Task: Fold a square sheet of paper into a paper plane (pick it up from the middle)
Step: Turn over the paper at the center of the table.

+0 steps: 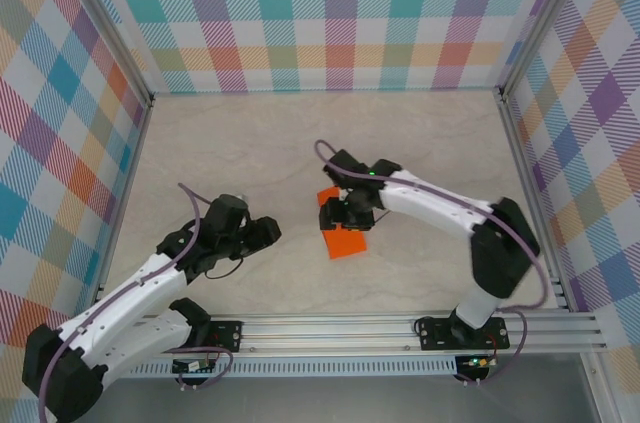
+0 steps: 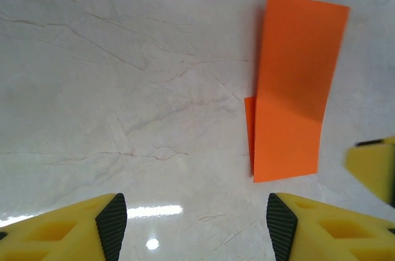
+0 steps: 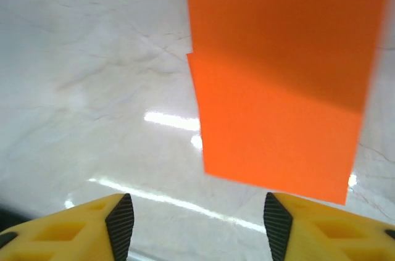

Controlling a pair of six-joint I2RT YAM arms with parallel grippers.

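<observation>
Glossy, pale marble-veined tabletop (image 1: 250,143). Nearest, the left gripper (image 2: 194,221) is shown with its yellow, black-padded fingers spread and nothing between them, apart from and left of the square sheet of paper (image 2: 290,88). The right gripper (image 3: 197,221) is likewise spread, just short of the sheet, which is laid flat as a thin orange oblong, one layer offset. Plaid walls (image 1: 330,13) are seen beyond.

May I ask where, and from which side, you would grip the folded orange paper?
Probably its middle, from straight above: the square sheet of paper lies flat on the table as a narrow folded strip, so the open right gripper spanning its short width could pinch it up.
</observation>
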